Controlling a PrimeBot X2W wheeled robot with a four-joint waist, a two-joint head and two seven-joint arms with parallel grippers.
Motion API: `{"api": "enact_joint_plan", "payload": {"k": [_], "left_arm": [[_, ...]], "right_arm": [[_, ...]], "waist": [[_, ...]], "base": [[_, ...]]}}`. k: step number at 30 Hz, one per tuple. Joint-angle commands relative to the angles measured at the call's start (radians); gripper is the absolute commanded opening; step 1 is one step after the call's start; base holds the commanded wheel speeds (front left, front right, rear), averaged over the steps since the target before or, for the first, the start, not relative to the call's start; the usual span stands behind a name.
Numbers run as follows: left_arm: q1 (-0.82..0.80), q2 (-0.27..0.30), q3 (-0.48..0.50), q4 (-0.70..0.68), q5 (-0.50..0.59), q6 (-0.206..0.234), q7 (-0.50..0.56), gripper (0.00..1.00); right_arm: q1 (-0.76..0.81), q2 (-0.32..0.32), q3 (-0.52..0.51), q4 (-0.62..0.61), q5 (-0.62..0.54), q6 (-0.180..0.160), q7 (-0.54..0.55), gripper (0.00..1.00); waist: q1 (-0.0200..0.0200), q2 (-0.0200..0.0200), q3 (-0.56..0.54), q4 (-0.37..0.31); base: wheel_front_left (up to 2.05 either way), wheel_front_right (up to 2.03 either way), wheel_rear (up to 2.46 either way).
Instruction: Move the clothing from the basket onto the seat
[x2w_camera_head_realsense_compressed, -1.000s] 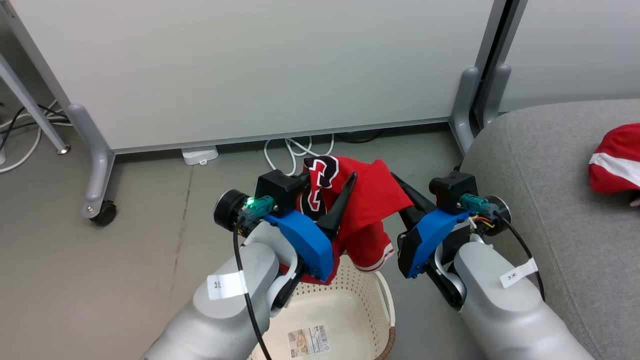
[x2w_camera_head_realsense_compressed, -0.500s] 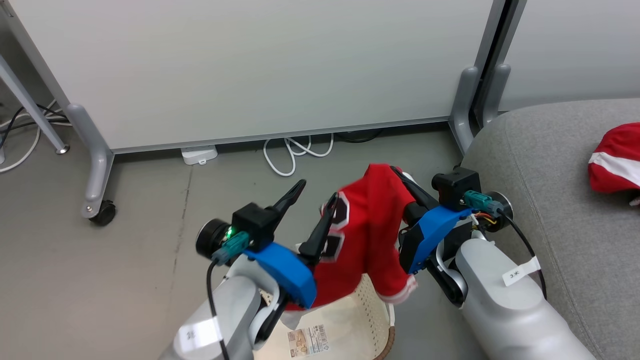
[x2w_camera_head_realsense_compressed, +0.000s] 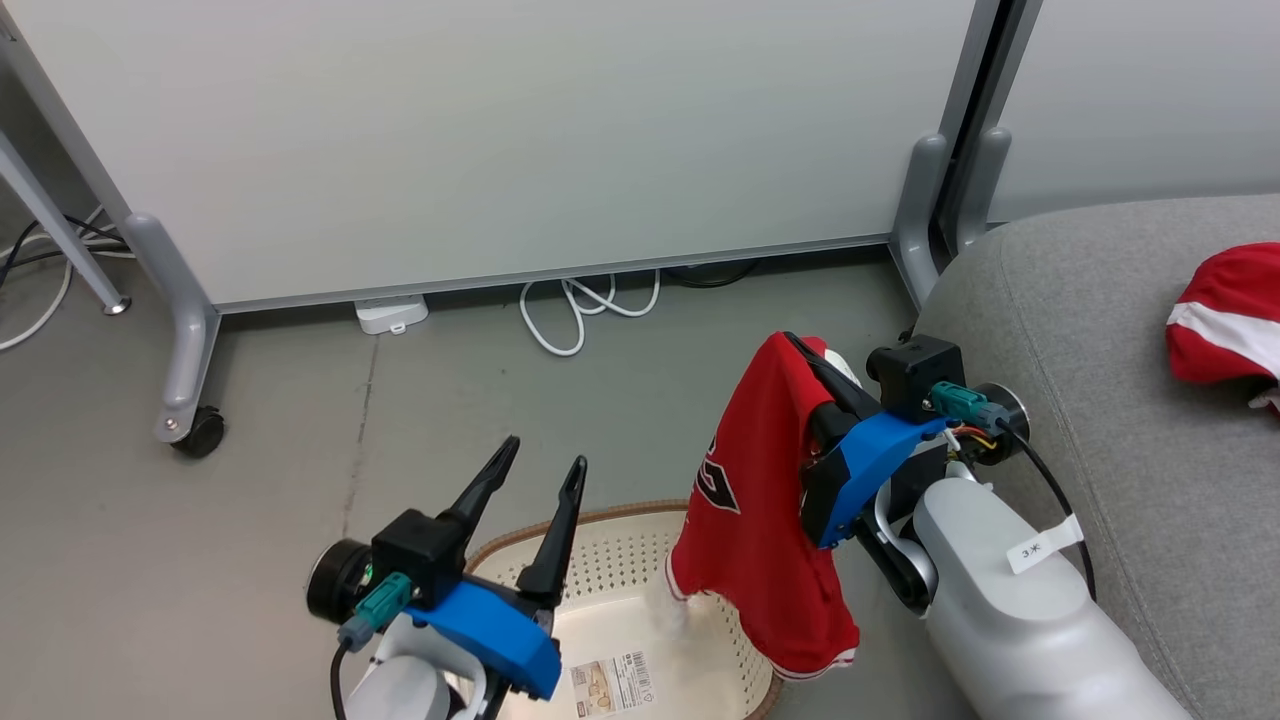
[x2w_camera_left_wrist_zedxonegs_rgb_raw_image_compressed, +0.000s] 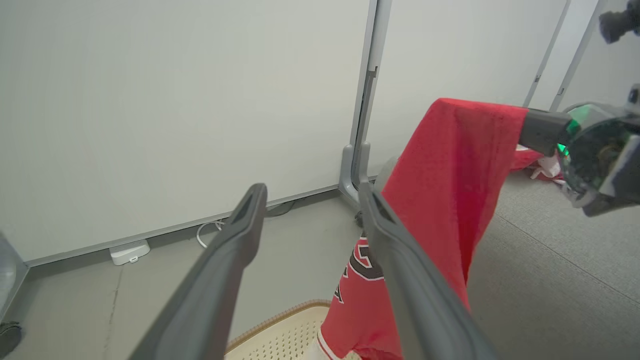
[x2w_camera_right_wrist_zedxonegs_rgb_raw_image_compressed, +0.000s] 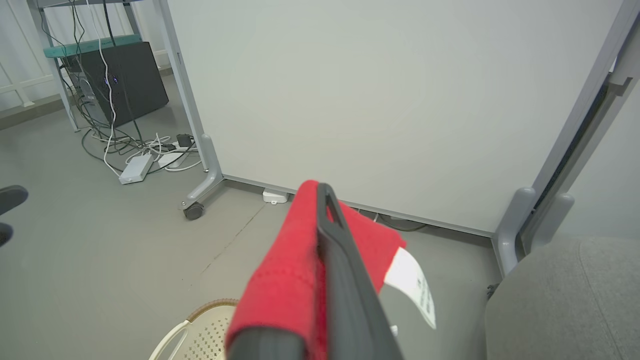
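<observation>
Red jersey (x2w_camera_head_realsense_compressed: 770, 500) cloth hangs from your right tool (x2w_camera_head_realsense_compressed: 797, 345), whose fingers are pressed together on the garment's top fold. The hem dangles over the right end of the basket (x2w_camera_head_realsense_compressed: 600, 513); whether it brushes the rim there, you cannot tell. That puts you in the carry step: this garment is lifted out and has to go across to the seat (x2w_camera_head_realsense_compressed: 1080, 330), where the red shorts (x2w_camera_head_realsense_compressed: 1225, 320) with the white stripe already lie, well off to the right. The next move, as I judge it, calls for swinging your right arm rightward, high enough that the trailing hem clears the cushion's rounded edge, and parting the fingers only once the cloth is over the grey fabric. Your left tool (x2w_camera_head_realsense_compressed: 545, 455) stands with its fingers wide apart, holding nothing, above the basket's left rim and well apart from the jersey. The basket's visible floor carries a label sticker (x2w_camera_head_realsense_compressed: 612, 685) and no cloth.
</observation>
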Motion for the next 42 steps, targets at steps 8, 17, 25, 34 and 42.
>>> {"api": "enact_joint_plan", "payload": {"k": [8,17,25,34,42], "left_arm": [[0.051,-0.003,0.028,-0.023,0.02,-0.007,-0.005,1.0],[0.067,-0.011,0.047,-0.033,0.028,-0.008,-0.005,1.0],[0.064,-0.004,0.053,-0.043,0.03,-0.008,-0.005,1.0],[0.077,-0.004,0.071,-0.06,0.042,-0.008,-0.005,1.0],[0.077,-0.003,0.08,-0.066,0.048,-0.008,-0.005,1.0]], "right_arm": [[0.014,0.0,-0.001,-0.003,0.0,0.0,-0.005,0.0],[0.012,0.0,-0.003,-0.011,0.005,0.0,-0.005,0.0],[0.007,0.0,-0.015,-0.029,-0.006,0.0,-0.004,0.0],[0.015,0.0,-0.037,-0.035,-0.021,0.0,-0.004,0.0],[0.017,0.0,-0.059,-0.042,-0.039,0.0,-0.004,0.0]], "waist": [[0.0,-0.0001,-0.003,-0.005],[0.0,-0.0001,-0.001,-0.041],[0.0,-0.0001,0.008,-0.131],[0.0,-0.0001,0.017,-0.257],[0.0,-0.0001,0.031,-0.352]], "base": [[0.0,0.0,0.0],[0.0,0.0,0.0],[0.0,0.0,0.0],[0.0,0.0,0.0],[0.0,0.0,0.0]]}}
